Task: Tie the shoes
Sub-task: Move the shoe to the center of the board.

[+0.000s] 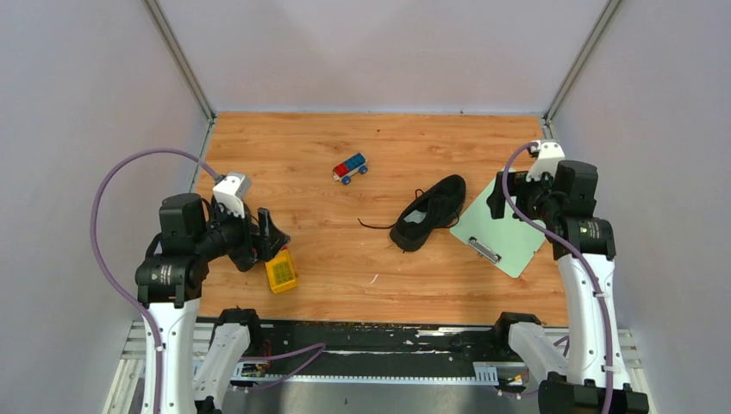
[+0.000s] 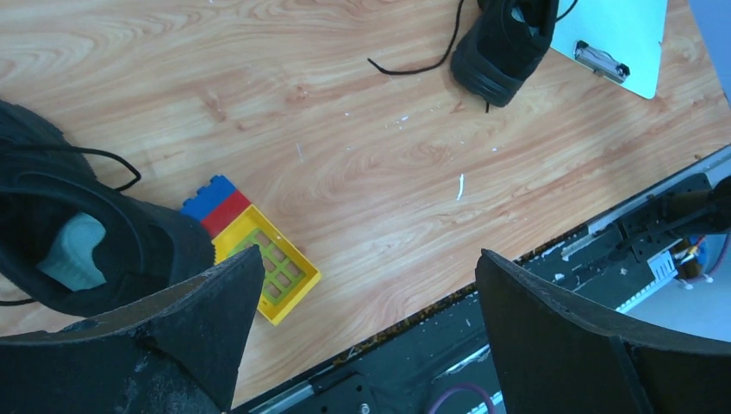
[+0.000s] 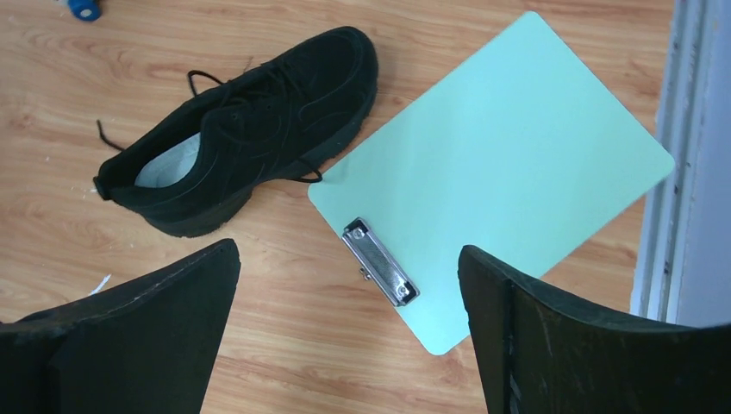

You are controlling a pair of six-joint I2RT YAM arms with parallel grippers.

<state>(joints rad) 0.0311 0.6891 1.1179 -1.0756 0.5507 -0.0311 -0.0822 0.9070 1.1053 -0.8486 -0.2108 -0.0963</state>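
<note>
One shoe (image 1: 428, 211), soft black fabric on a thick moulded sole, lies toward the right edge of the table (image 1: 345, 259), just beside a smooth mint clipboard (image 3: 517, 155), its thin laces (image 2: 414, 67) trailing untied over the wood grain. The other shoe (image 2: 78, 241) sits near the left edge against a yellow plastic brick (image 2: 267, 272). The left gripper (image 2: 366, 259) and right gripper (image 3: 346, 250) hover with fingers spread wide and empty, probably poised to take the lace ends.
</note>
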